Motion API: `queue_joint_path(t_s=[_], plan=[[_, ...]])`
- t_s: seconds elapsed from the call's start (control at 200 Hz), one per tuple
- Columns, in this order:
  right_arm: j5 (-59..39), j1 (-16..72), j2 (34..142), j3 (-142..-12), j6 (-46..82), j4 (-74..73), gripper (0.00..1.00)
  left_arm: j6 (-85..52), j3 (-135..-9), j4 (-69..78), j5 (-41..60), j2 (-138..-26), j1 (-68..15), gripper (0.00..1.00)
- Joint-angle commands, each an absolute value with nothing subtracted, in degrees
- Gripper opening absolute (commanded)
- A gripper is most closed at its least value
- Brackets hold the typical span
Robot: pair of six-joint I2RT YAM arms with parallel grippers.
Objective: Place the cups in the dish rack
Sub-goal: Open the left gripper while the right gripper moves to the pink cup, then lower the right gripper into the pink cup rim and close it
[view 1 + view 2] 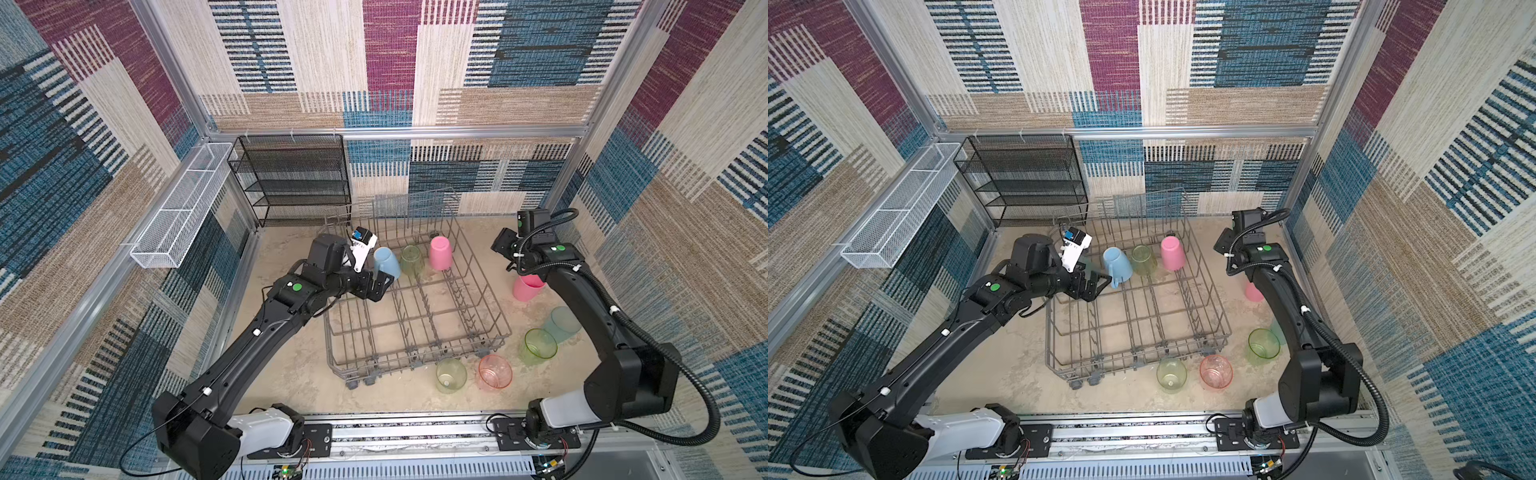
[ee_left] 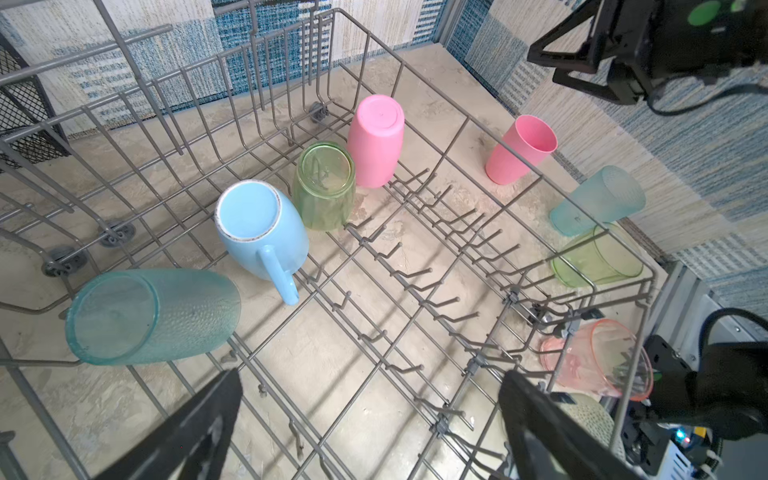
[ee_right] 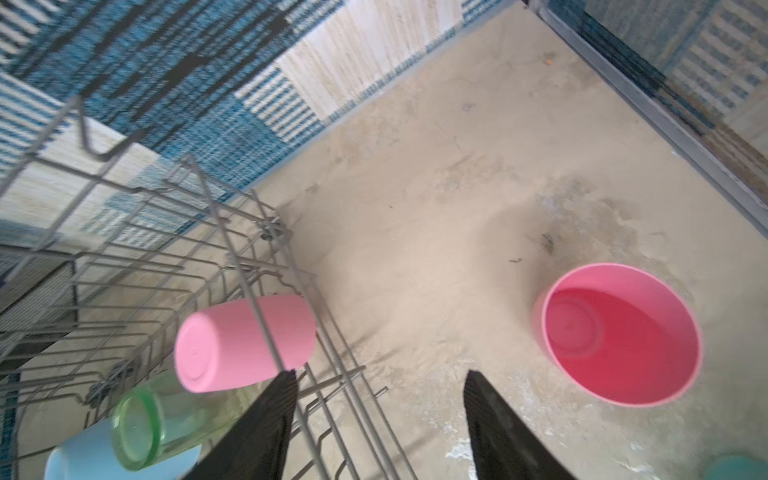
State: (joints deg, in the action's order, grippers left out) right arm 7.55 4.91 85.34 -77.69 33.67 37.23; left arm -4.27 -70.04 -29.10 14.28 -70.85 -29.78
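No legible text, brand or number anywhere. The blue label (image 1: pixel 357 235) on my left wrist camera (image 1: pixel 365 249) is too small to read. The green stickers (image 1: pixel 296 286) on my arms show no characters I can make out.

One grey wire dish rack (image 1: pixel 395 353) is here. There are two opaque pink tumblers (image 2: pixel 376 141) (image 2: pixel 521 149), two translucent teal tumblers (image 2: pixel 153 316) (image 2: pixel 598 199), three yellow-green tumblers (image 2: pixel 324 187) (image 2: pixel 594 257) (image 1: pixel 451 375), one pink-orange tumbler (image 2: pixel 594 361) and one light-blue handled mug (image 2: pixel 262 228). That makes nine in all: four inside the dish rack, five on the tabletop (image 1: pixel 291 374). There is also one black mesh shelf unit (image 1: pixel 291 178), one long white mesh basket (image 1: pixel 174 216) and two black robot arms (image 1: pixel 249 332) (image 1: pixel 590 299).
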Motion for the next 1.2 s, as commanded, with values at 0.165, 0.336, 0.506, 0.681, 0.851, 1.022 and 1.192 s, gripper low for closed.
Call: queue_joint_path(t_s=[0.165, 0.336, 0.506, 0.681, 0.851, 1.022, 1.192], plan=[[5.6, -1.3, 89.9, -79.6, 36.2, 43.7, 0.64, -0.1, -66.3, -22.7, 15.7, -65.6, -32.0, 1.00], [4.2, -4.8, 91.2, -79.7, 35.6, 43.8, 0.62, -0.2, -65.3, -21.1, 16.6, -64.7, -32.1, 1.00], [2.4, -6.2, 95.0, -82.1, 34.9, 44.0, 0.60, 0.1, -64.4, -20.0, 17.5, -63.7, -32.1, 0.99], [2.5, -6.3, 98.8, -83.2, 34.5, 44.5, 0.58, 0.3, -64.3, -19.9, 17.2, -63.6, -32.1, 0.99], [2.8, -6.3, 99.3, -81.2, 34.7, 44.6, 0.57, 0.2, -64.3, -19.9, 17.3, -63.9, -32.1, 0.99], [1.6, -6.3, 99.2, -78.8, 34.8, 43.7, 0.51, 0.1, -64.3, -20.0, 17.1, -63.9, -32.1, 0.99], [1.8, -6.3, 99.8, -78.7, 34.5, 43.6, 0.40, 0.2, -64.3, -20.0, 16.5, -63.9, -32.1, 0.99]])
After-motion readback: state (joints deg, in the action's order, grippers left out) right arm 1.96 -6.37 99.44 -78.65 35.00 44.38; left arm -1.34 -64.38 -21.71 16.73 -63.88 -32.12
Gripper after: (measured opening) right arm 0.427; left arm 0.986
